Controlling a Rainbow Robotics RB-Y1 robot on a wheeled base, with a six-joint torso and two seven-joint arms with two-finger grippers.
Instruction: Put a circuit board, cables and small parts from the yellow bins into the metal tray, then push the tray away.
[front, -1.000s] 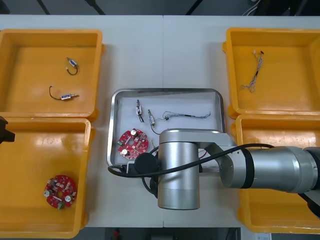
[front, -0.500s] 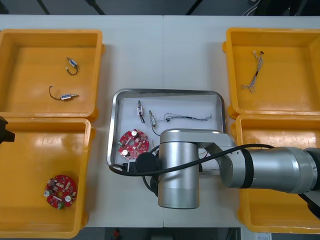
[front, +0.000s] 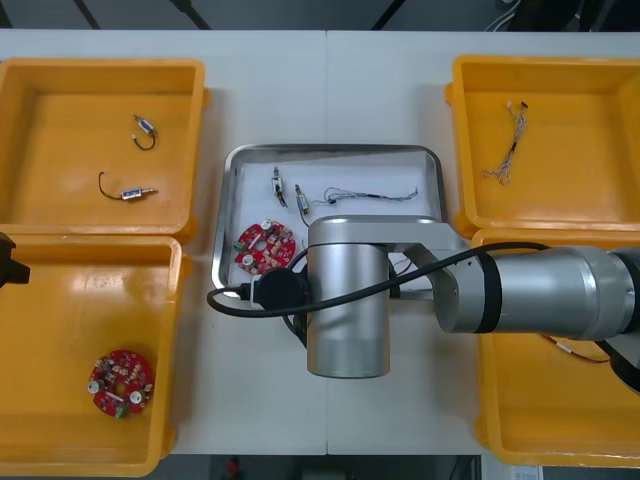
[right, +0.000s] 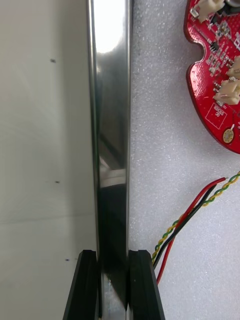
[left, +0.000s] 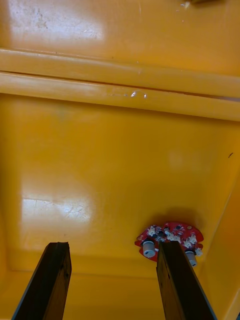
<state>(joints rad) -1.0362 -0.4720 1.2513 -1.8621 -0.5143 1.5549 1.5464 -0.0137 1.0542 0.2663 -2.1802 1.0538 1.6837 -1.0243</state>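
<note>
The right gripper (right: 114, 287) clamps the near rim of the shiny rectangular metal tray (right: 111, 100), bare light table (front: 330, 90) beyond; the left gripper (left: 112, 282) hangs spread over 1 yellow plastic bin (left: 100, 165).

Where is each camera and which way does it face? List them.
Front: above the arms, facing steeply down at the light table; right arm shows.
Right wrist: faces along the shiny metal tray rim; right gripper shut on it.
Left wrist: faces into a yellow plastic bin; left gripper open.
Shared: front and right wrist show the tray's round red circuit board.
</note>
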